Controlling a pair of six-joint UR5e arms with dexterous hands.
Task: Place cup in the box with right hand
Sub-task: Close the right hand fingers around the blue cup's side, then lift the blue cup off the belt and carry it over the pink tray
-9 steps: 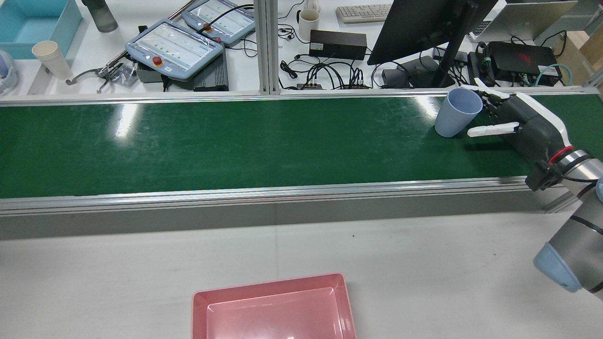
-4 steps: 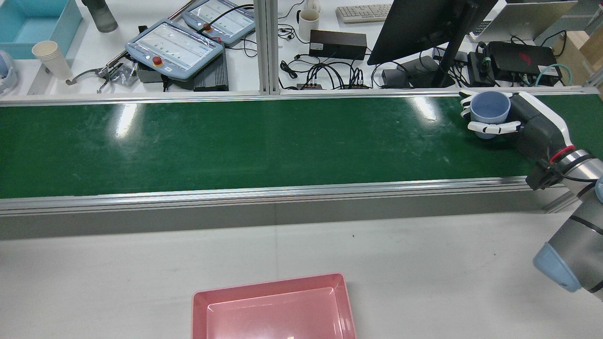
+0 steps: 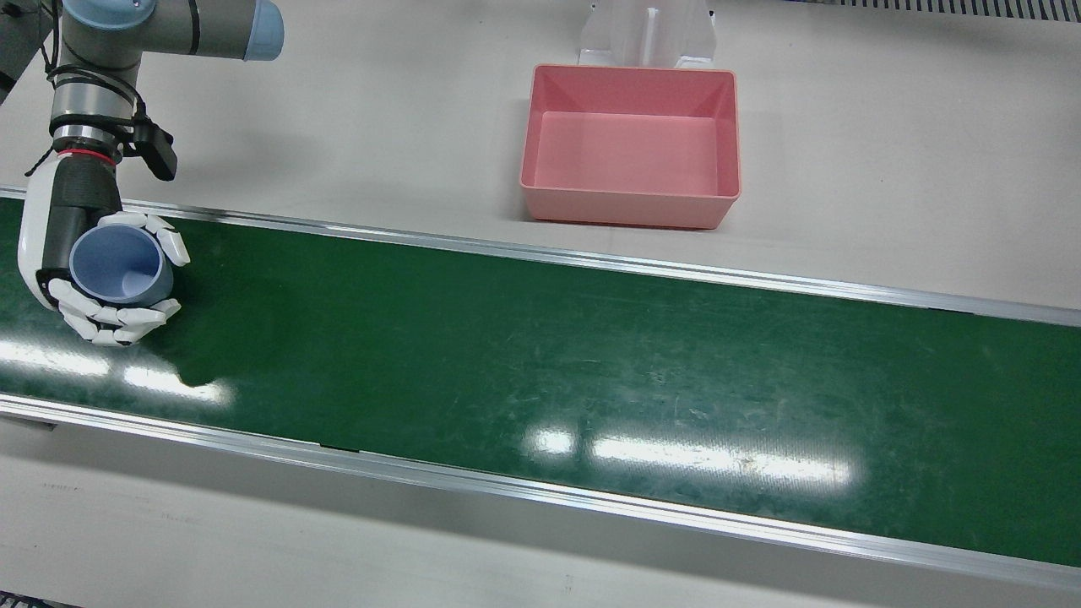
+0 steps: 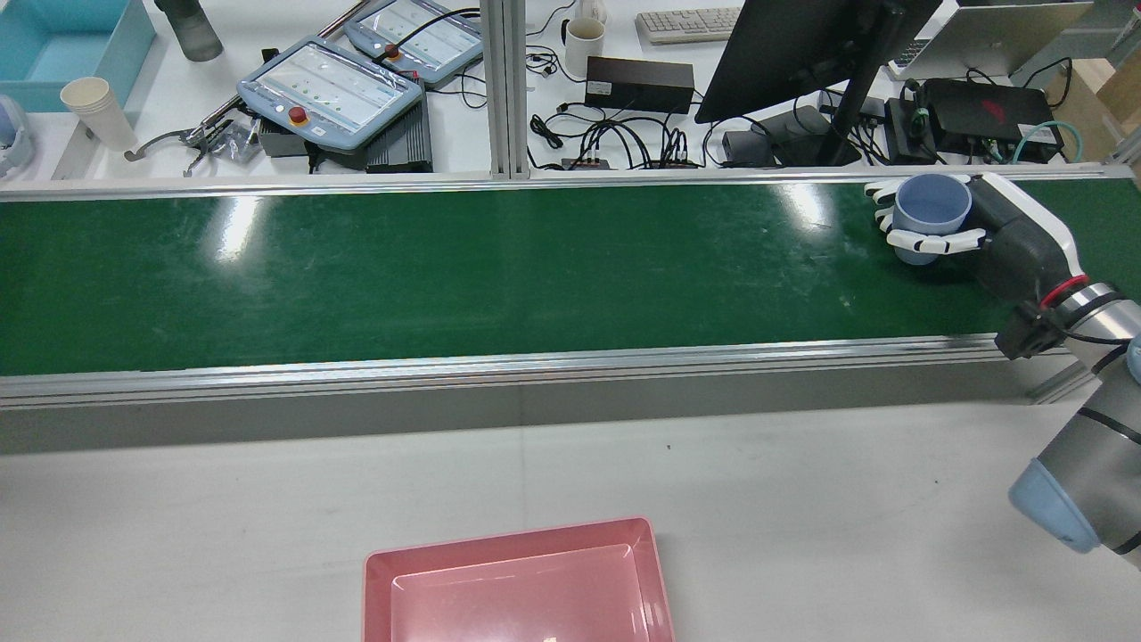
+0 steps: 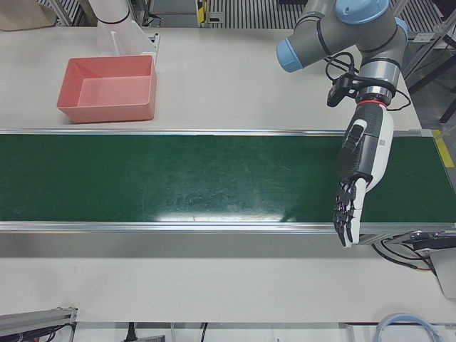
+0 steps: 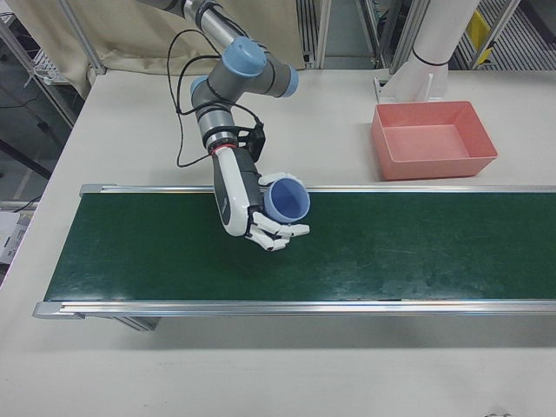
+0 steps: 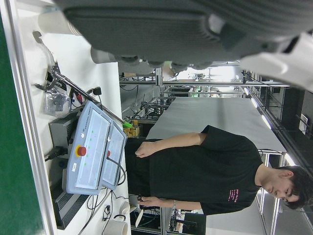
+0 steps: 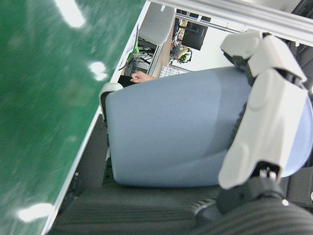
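Note:
A light blue cup (image 3: 116, 266) sits mouth-up inside my right hand (image 3: 59, 228), whose white fingers (image 3: 127, 317) wrap round its wall. That is at the right-arm end of the green belt, with the cup (image 4: 931, 209) and right hand (image 4: 1012, 241) at the rear view's right. The right hand view is filled by the cup (image 8: 181, 132). The pink box (image 3: 625, 207) stands empty on the white table beside the belt, far from the cup. My left hand (image 5: 360, 167) hangs open over the other end of the belt, fingers pointing nearly level.
The green conveyor belt (image 3: 591, 355) has raised aluminium rails (image 4: 535, 366) on both long sides. Behind it lie teach pendants (image 4: 330, 89), a monitor stand (image 4: 847, 98) and cables. A person (image 7: 205, 171) stands by the pendants. White table (image 4: 802, 499) surrounds the box.
One second ago the cup stood tilted on the belt just ahead of my open right hand. The fingers have closed round it, and the cup has since shifted slightly.

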